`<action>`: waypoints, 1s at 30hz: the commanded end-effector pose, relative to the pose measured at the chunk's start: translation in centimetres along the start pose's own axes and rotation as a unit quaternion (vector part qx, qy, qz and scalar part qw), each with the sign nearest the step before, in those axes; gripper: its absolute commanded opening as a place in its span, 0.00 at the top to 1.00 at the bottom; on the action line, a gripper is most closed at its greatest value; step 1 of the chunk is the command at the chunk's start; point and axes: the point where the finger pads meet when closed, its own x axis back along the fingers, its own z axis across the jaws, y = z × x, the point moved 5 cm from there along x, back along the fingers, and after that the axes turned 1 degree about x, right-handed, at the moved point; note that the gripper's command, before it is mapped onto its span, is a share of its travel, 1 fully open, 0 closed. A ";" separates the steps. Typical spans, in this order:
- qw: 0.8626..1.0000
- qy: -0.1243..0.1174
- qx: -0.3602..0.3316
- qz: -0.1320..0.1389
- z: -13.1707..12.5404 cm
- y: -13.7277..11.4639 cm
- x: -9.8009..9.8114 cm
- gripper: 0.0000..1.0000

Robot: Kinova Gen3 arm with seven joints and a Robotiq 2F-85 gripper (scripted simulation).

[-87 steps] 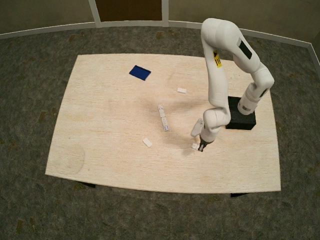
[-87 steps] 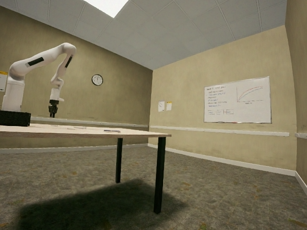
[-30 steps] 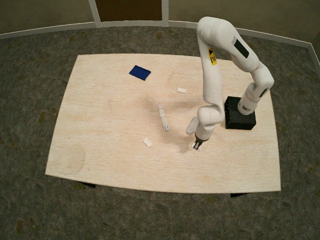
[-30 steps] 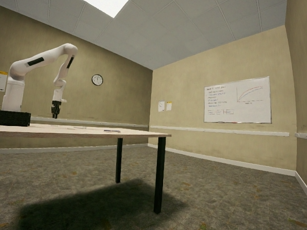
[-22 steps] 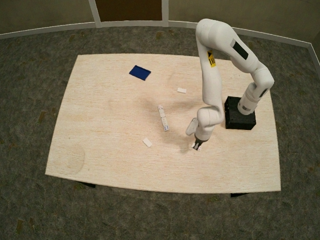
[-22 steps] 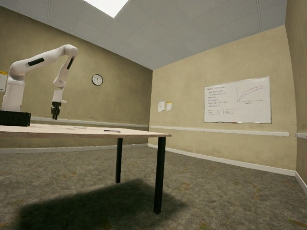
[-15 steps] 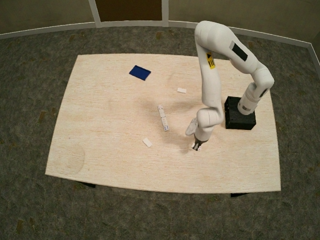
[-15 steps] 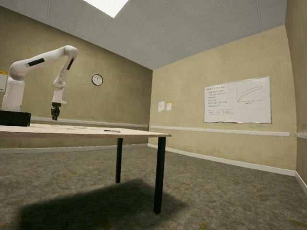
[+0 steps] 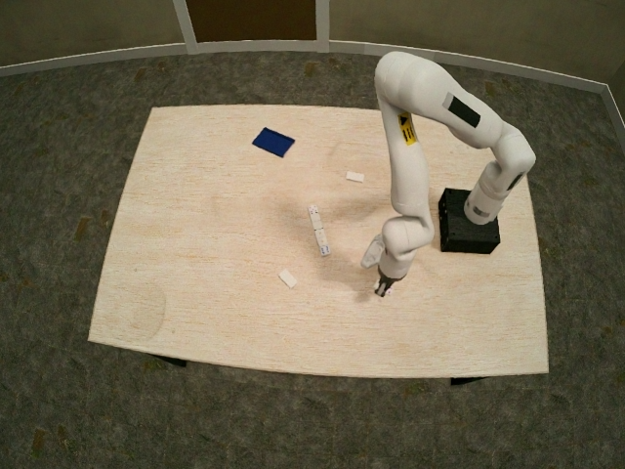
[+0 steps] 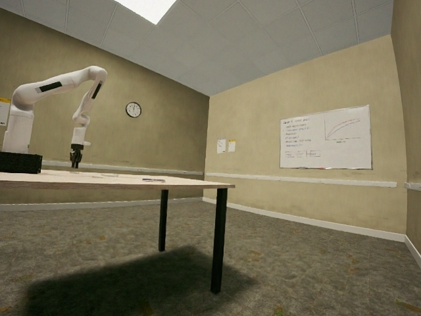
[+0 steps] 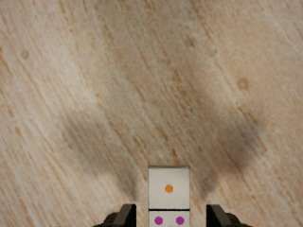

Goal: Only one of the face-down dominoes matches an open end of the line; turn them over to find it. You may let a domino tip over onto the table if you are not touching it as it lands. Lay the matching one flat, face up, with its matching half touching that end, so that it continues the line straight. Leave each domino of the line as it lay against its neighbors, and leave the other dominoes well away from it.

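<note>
My gripper [image 9: 384,291] [image 10: 74,166] [image 11: 170,215] is open about halfway and hangs low over the table [image 9: 201,303], right of the line. A white domino [image 11: 169,182] [image 9: 376,285] lies face up under it, between the two fingers with a gap on each side. Its far half shows one orange pip and its near half shows purple pips, partly cut off. The line of dominoes [image 9: 318,230] lies face up near the table's middle. Two blank white dominoes lie face down: one [image 9: 354,176] behind the line, the other one [image 9: 287,277] in front of it to the left.
A dark blue flat card [image 9: 272,142] lies at the back of the table. The arm's black base [image 9: 467,222] stands on the right side. In the exterior view the table [image 10: 135,184] shows edge-on.
</note>
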 end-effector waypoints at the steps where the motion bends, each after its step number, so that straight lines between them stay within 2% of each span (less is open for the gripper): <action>1: 1.000 -0.001 0.000 0.000 0.0 0.0 -0.3 0.52; 13: 1.000 -0.001 0.000 0.000 -0.1 0.0 -1.2 0.52; 30: 1.000 -0.001 0.000 0.000 -0.1 0.0 -1.2 0.52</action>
